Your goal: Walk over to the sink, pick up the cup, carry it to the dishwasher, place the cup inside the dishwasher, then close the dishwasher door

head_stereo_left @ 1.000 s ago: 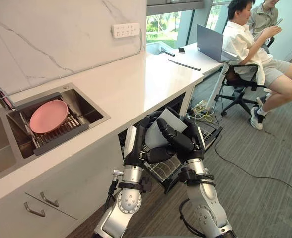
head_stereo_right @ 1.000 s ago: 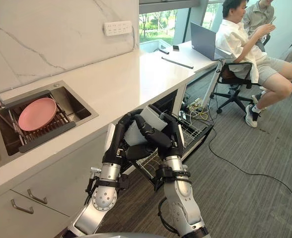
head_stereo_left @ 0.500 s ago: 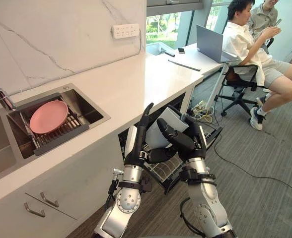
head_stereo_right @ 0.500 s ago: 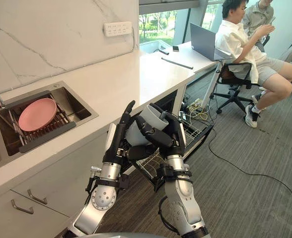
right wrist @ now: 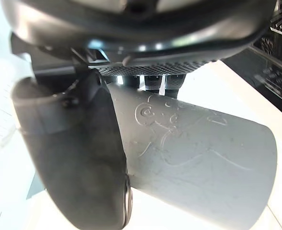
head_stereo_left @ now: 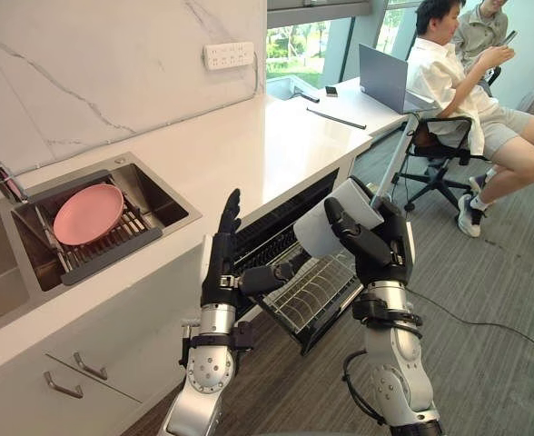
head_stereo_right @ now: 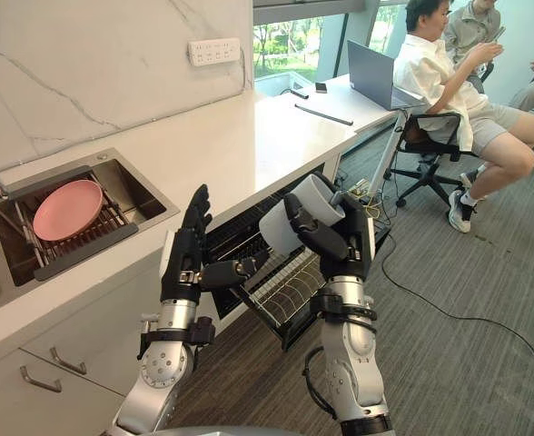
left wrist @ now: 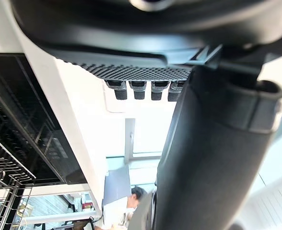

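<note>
Your left hand (head_stereo_left: pixel 222 265) stands upright beside the bench (head_stereo_left: pixel 276 150) edge, fingers straight, holding nothing. Your right hand (head_stereo_left: pixel 385 247) has its fingers curled round the cup (head_stereo_left: pixel 314 227), which lies sideways, apparently above the dishwasher rack (head_stereo_left: pixel 314 295).

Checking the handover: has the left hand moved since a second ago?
Yes. The left hand let go and drew left, toward the counter edge; the right hand holds the cup.

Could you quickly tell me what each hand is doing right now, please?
Left hand: open, holding nothing.
Right hand: shut on the cup.
</note>
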`<state>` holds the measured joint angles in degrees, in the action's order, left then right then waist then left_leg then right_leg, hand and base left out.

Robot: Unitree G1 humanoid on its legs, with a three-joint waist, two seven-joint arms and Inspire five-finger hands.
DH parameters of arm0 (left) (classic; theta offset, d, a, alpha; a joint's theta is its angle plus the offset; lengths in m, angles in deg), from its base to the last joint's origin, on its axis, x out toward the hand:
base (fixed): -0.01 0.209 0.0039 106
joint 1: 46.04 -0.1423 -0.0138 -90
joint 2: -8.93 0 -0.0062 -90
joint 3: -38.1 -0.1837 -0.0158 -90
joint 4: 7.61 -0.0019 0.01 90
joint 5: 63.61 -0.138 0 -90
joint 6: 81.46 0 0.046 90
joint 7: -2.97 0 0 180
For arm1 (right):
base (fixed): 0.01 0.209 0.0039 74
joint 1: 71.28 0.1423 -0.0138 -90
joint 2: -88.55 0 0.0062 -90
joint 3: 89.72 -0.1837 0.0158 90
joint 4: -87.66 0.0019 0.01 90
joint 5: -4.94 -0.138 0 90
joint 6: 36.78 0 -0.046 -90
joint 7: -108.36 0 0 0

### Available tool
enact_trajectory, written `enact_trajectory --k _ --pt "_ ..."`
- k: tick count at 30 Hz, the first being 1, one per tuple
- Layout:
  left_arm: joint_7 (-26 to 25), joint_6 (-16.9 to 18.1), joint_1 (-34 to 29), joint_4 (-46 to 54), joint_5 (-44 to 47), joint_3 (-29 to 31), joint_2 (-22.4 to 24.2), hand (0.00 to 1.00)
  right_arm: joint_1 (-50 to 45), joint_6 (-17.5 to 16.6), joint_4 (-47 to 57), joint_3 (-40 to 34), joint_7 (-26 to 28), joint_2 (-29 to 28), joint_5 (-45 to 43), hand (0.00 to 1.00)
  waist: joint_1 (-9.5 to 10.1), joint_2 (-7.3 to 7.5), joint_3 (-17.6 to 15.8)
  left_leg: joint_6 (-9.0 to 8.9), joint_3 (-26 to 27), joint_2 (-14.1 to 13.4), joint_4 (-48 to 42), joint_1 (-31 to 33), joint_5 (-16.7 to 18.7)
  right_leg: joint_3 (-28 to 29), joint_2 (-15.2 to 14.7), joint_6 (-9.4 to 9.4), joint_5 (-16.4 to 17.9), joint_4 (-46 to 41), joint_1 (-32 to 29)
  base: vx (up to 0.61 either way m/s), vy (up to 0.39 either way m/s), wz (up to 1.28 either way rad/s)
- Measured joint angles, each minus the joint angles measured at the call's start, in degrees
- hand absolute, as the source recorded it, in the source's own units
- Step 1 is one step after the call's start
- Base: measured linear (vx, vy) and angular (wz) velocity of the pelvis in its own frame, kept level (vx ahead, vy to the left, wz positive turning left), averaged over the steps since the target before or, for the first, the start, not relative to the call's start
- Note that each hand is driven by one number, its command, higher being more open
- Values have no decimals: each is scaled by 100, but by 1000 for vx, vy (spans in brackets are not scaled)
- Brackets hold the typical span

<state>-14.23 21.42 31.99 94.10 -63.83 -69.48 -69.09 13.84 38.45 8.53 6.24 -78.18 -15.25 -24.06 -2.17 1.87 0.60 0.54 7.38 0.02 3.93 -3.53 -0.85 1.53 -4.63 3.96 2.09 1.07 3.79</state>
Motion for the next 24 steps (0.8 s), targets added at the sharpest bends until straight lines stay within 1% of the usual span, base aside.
enact_trajectory --k 2,5,10,14,18,24 --pt "184 1 -174 -32 381 140 5 100 -4 0 14 -142 -1 -1 8 0 5 -3 -33 -2 -6 -1 0 1 2 -7 0 1 1 3 4 0 0 0" --pt "461 3 -387 -256 694 196 19 100 -24 7 85 -328 0 -3 102 0 24 -4 -114 -2 -16 -1 0 7 2 -20 -7 3 3 4 4 0 0 0" --pt "916 -81 -665 -1090 1157 264 60 100 -90 36 103 -550 27 -15 203 0 28 -19 -138 0 -49 2 25 29 1 -57 -27 15 12 31 0 0 0 2" --pt "1294 -180 -761 -1579 1378 483 71 100 -296 70 93 -773 60 -27 248 0 54 -22 -171 0 -68 5 35 35 1 -81 -32 18 20 38 1 0 0 1" --pt "1410 -185 -754 -2163 1375 753 73 100 -453 89 59 -908 80 -33 346 0 55 -29 -177 0 -75 6 37 36 0 -89 -34 18 22 39 1 0 0 0" --pt "1483 -242 -736 -3475 1236 1141 31 100 -483 97 -363 -999 233 -44 394 0 53 -33 -182 0 -68 1 37 35 -1 -87 -34 17 23 40 0 0 0 0"
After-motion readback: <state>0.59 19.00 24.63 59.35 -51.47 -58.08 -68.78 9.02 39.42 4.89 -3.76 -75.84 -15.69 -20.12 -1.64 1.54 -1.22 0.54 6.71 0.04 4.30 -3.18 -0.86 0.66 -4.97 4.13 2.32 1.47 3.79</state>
